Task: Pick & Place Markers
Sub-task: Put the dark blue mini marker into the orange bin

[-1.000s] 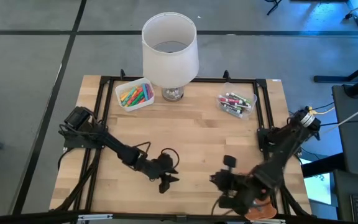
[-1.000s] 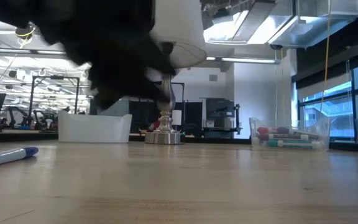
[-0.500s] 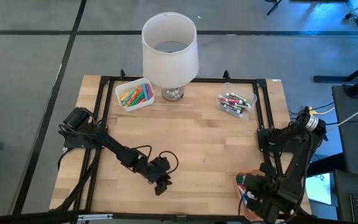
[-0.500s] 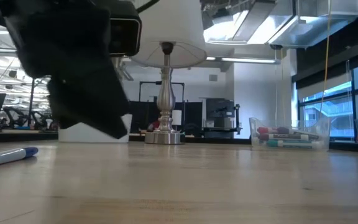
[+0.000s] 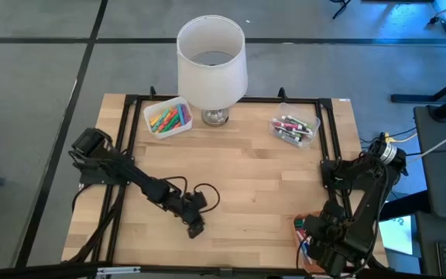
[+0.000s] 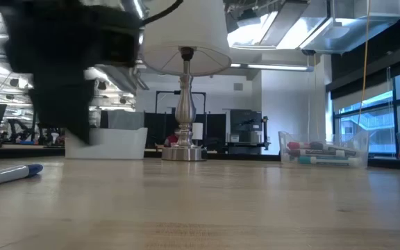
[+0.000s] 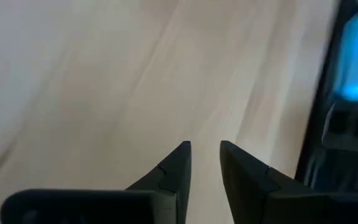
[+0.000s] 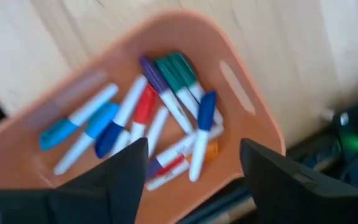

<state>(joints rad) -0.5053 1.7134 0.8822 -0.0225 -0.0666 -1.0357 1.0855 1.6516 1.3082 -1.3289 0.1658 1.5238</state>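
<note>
An orange tray (image 8: 185, 28) at the table's near right corner holds several markers (image 8: 143, 111) in blue, red, green and purple, lying loose on its floor. My right gripper (image 8: 194, 149) hangs open above the tray (image 5: 300, 222), pointing down, with nothing between its fingers. My left gripper (image 5: 195, 228) is near the table's front edge, left of centre, over bare wood; in its wrist view its fingers (image 7: 179, 155) stand a narrow gap apart around nothing. One blue-capped marker (image 6: 12, 173) lies flat on the table at the left of the low view.
A white-shaded lamp (image 5: 211, 62) stands at the far middle. Left of it is a white bin (image 5: 150, 111) with coloured markers, right of it a clear box (image 5: 310, 121) with more. A black frame (image 5: 127, 132) runs round the table's edge. Bare wood fills the middle.
My right gripper has swung toward the table's right edge, sunk a little and tipped downward, ending over the orange tray. My left gripper has shifted slightly toward the left edge and turned, and its fingers have drawn closer together.
</note>
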